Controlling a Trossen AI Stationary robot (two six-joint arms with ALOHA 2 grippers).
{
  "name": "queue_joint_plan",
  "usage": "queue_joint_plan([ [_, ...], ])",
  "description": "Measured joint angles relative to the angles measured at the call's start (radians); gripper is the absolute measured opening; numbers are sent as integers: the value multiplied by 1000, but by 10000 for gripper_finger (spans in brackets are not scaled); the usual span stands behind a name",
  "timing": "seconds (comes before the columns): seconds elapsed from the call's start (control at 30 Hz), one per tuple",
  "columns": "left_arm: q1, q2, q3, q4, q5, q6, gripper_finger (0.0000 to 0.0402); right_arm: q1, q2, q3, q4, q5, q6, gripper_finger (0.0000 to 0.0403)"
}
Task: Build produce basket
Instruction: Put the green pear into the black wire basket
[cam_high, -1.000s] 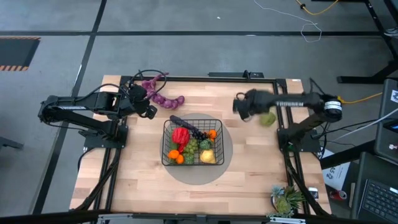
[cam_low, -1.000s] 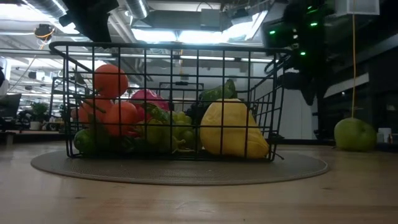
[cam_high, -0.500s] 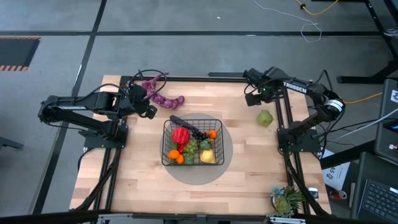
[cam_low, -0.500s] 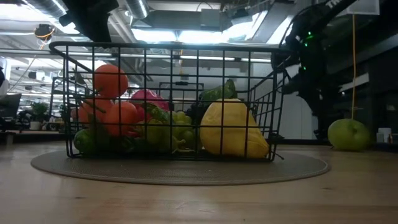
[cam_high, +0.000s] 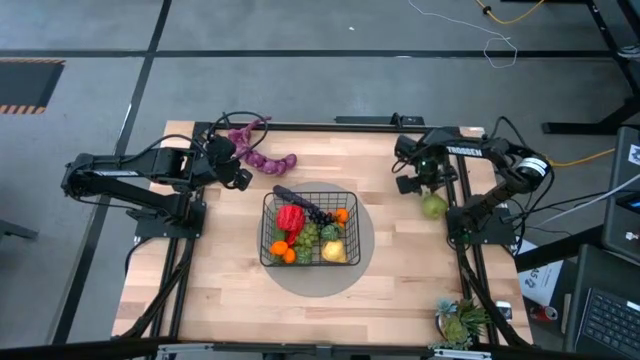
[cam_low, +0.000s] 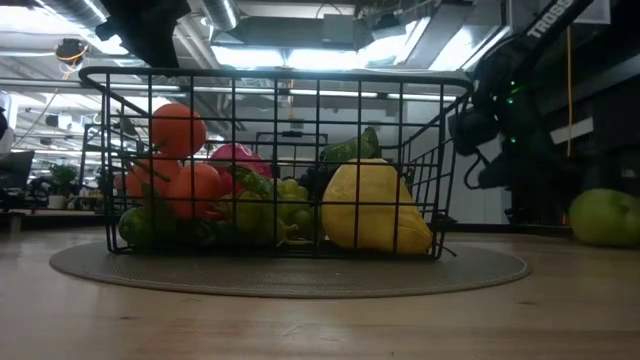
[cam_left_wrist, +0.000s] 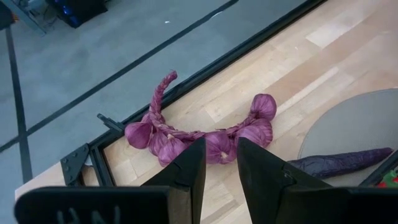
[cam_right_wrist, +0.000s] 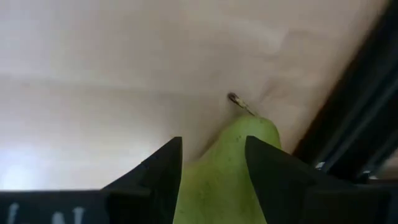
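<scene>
The black wire basket (cam_high: 268, 205) stands on a grey round mat, holding a red pepper (cam_high: 291, 217), a lemon (cam_low: 372, 208), oranges and other produce. A green pear (cam_high: 433, 206) lies on the wood at the right. My right gripper (cam_high: 416, 184) hangs open just above it, pointing steeply down. In the right wrist view the pear (cam_right_wrist: 227, 165) shows between the two fingers. A purple string of bulbs (cam_left_wrist: 205, 134) lies at the far left. My left gripper (cam_left_wrist: 221, 165) hovers open short of it with nothing between its fingers. My right gripper comes at the pear from above with one finger (cam_right_wrist: 158, 171) on either side of the pear's stem end (cam_right_wrist: 249, 127). The fingers hide the pear's sides, so I cannot tell whether they touch it. The pear rests on the table.
A dark purple long vegetable (cam_left_wrist: 342, 163) lies across the basket's far rim. A spiky potted plant (cam_high: 458, 320) stands at the near right corner. Black frame rails (cam_high: 465, 270) run along the table's sides. Bare wood lies in front of the mat (cam_high: 366, 235).
My right gripper has moved toward the table's near side, then come down over the pear, tipping to point steeply down; its fingers have stayed open. The pear has shifted a little toward the near right.
</scene>
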Motion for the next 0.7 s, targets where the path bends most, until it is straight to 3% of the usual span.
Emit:
queue_joint_plan([
  [0.23,0,0,0,0,0,-1,85,87,0,-28,-11,-15,-24,179],
  [0.53,0,0,0,0,0,-1,85,106,0,-29,-18,100,-2,179],
  [0.7,0,0,0,0,0,-2,85,106,0,-30,-44,58,27,179],
])
